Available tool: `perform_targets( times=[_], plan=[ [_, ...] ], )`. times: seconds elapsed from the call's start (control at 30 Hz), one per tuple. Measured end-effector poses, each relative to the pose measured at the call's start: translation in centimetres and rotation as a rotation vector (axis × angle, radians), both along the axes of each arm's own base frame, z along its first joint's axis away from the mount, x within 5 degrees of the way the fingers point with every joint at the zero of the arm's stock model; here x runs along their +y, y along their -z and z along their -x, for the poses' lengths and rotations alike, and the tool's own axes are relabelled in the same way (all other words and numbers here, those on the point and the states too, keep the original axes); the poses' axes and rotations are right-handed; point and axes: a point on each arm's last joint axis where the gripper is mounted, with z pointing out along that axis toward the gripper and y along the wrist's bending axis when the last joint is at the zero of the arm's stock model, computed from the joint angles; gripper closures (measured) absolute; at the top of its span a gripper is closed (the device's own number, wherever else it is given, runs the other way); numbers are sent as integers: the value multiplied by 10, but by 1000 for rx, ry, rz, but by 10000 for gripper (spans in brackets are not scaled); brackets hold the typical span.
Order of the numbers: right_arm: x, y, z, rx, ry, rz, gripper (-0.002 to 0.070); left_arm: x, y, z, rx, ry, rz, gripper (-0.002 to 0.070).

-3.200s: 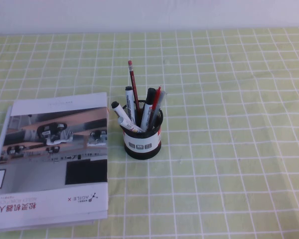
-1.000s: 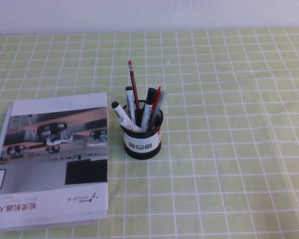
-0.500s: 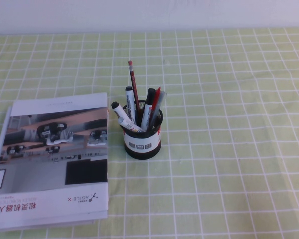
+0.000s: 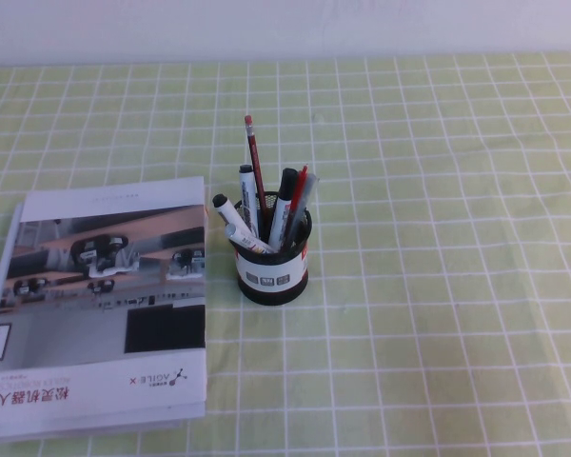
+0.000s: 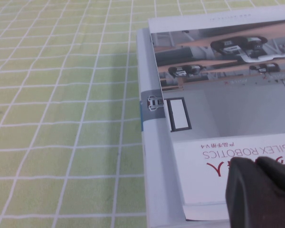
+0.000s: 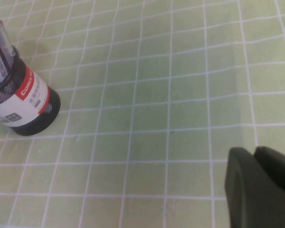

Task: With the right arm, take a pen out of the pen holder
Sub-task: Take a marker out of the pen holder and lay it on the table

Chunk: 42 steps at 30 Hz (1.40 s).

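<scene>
Approach not begun: pen holder (image 4: 272, 255) upright on desk (image 4: 438, 286), pens (image 4: 285, 205) inside, beside manual (image 4: 100, 305); right gripper (image 6: 253, 153) over desk, well apart from holder, fingers closed, empty; left gripper (image 5: 255, 162) over manual, fingers closed, empty. Next: open right fingers, reach pen top.

tablecloth (image 4: 438, 286): pale yellow-green, white grid of squares. pen holder (image 4: 271, 276): black mesh, white band with a red patch and small dark label panels. pencil (image 4: 254, 162): red, with a dark line along it. markers (image 4: 282, 211): white barrels, black caps. pen (image 4: 300, 183): red with grey. booklet (image 4: 105, 305): white border, grey and tan photo cover, one black block, dark lettering. left gripper (image 5: 254, 164), over the booklet: matte black. right gripper (image 6: 253, 152), over the cloth: matte black. wall (image 4: 266, 29): white.
</scene>
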Motion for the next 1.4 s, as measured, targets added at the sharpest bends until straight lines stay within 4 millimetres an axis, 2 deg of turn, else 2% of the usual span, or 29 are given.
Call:
perform_targets(
  times=[0.23, 0.37, 0.5, 0.6, 0.77, 0.93, 1.03, 1.27, 1.4],
  plan=[
    [10, 4, -13, 16, -93, -5, 689, 0, 0, 0, 0, 0, 0, 680],
    [21, -4, -15, -42, -161, 24, 689, 0, 0, 0, 0, 0, 0, 680],
    [44, -18, -14, -139, -275, 41, 689, 0, 0, 0, 0, 0, 0, 680],
    [64, -22, -14, -168, -377, 64, 689, 0, 0, 0, 0, 0, 0, 680],
    [96, -15, -15, -187, -540, 171, 689, 0, 0, 0, 0, 0, 0, 680],
    [117, -6, -18, -239, -623, 281, 676, 0, 0, 0, 0, 0, 0, 680],
    [129, -1, -21, -304, -668, 339, 624, 0, 0, 0, 0, 0, 0, 680],
    [156, 12, -33, -431, -724, 293, 368, 0, 0, 0, 0, 0, 0, 680],
    [173, 24, -43, -502, -747, 237, 326, 0, 0, 0, 0, 0, 0, 680]
  ],
)
